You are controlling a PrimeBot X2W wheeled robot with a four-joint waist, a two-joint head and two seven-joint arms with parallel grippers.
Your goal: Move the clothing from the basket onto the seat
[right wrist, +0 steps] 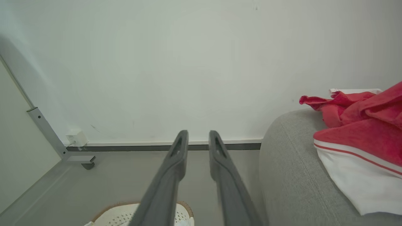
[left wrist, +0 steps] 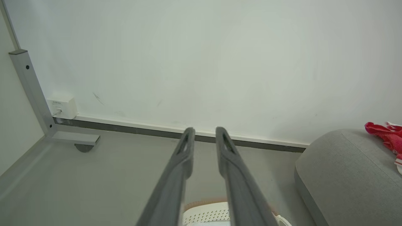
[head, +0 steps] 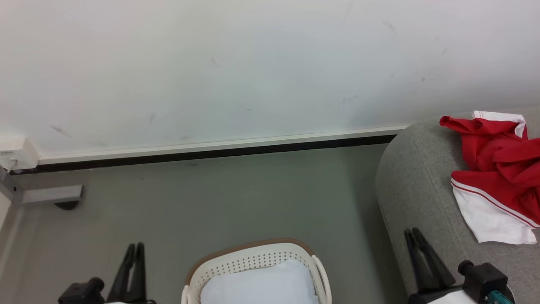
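Note:
The red clothing [head: 498,169] with white panels and stripe trim lies crumpled on the light grey seat [head: 417,190] at the right; it shows in the right wrist view too [right wrist: 355,135]. The white basket [head: 249,247] stands at the bottom centre, and inside it I see only its pale blue pad [head: 261,283]. My left gripper [head: 134,246] hovers left of the basket, its fingers [left wrist: 188,138] a narrow gap apart and holding nothing. My right gripper [head: 411,231] hangs by the seat's left edge, also slightly open and empty [right wrist: 198,135].
A white wall with a pale baseboard runs across the back. A grey metal frame foot [head: 50,194] and a white wall box [head: 14,154] sit at the far left. Grey floor [head: 236,198] lies between the basket, the wall and the seat.

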